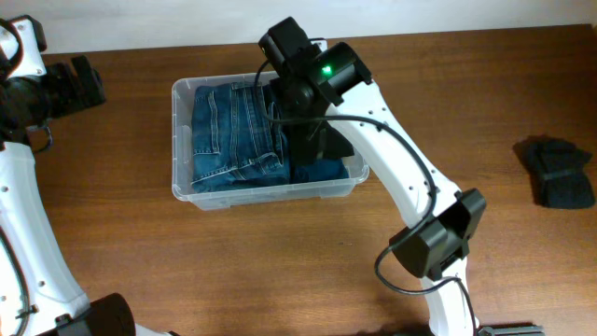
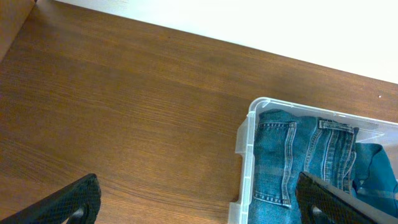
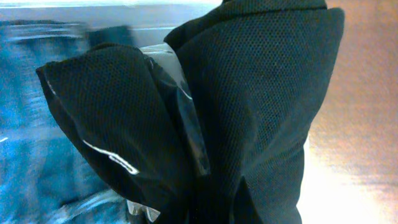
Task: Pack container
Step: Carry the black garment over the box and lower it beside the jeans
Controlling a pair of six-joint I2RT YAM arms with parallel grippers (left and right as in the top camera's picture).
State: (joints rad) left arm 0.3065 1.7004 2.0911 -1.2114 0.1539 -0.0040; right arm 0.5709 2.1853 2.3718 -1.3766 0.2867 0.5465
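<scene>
A large rectangular clear plastic bin (image 1: pixel 270 193) sits left of centre on the brown wooden tabletop (image 1: pixel 280 280). Its mouth faces up and its long axis runs 9 to 3 o'clock. Its 9 o'clock side holds folded blue denim jeans (image 1: pixel 233 135). The right tool (image 1: pixel 311 140), clamped on bunched black mesh cloth (image 3: pixel 261 93), hangs over the 3 o'clock end. Best to lower the cloth beside the jeans before letting go. The left tool (image 2: pixel 199 202) is spread wide at 9 o'clock.
</scene>
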